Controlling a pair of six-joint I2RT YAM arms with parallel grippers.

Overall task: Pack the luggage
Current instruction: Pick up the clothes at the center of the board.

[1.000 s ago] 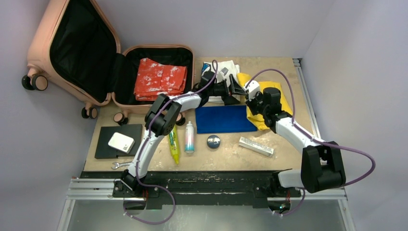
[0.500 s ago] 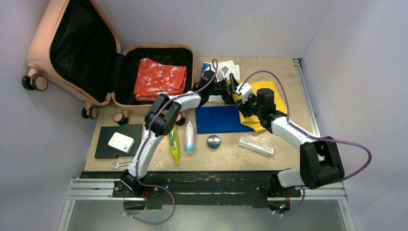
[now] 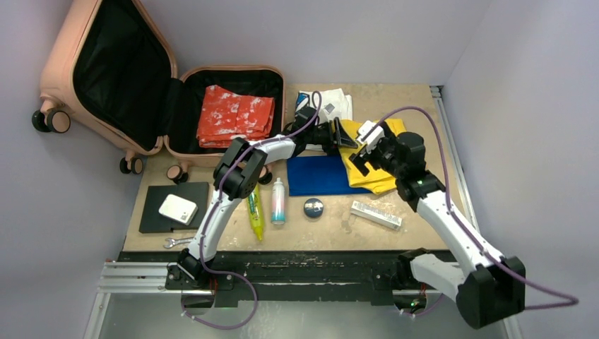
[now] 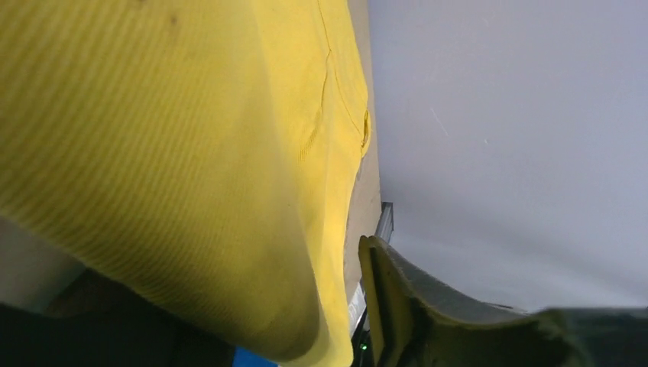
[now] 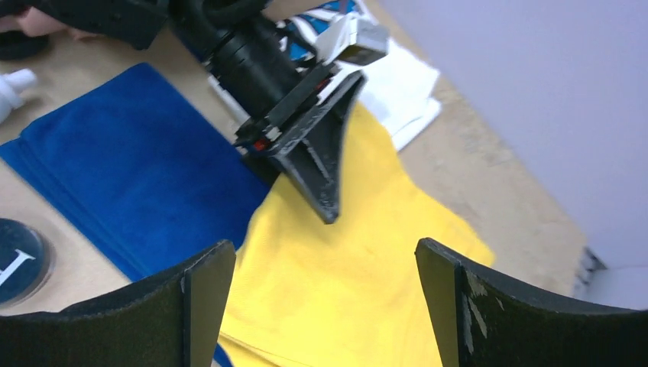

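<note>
Luggage [image 3: 67, 78] open at desk [image 3: 332, 233] far-left corner, folded cloth [image 3: 235, 115] inside. Pad [image 3: 157, 215] near-left, box [image 3: 177, 209] on it, wrench [image 3: 176, 242] before it. Rightward: marker [image 3: 255, 212], bottle [image 3: 278, 201], tin [image 3: 313, 207], packet [image 3: 376, 215]. Towel [image 3: 318, 176] behind tin; garment [image 3: 374, 176] touching towel's right.

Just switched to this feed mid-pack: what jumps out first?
The big salmon-pink luggage lies open at the far left, a red-and-white patterned cloth folded inside. Right of it, both arms meet over a yellow cloth: the left gripper is at its edge, and the right gripper hovers above with jaws wide open.
</note>
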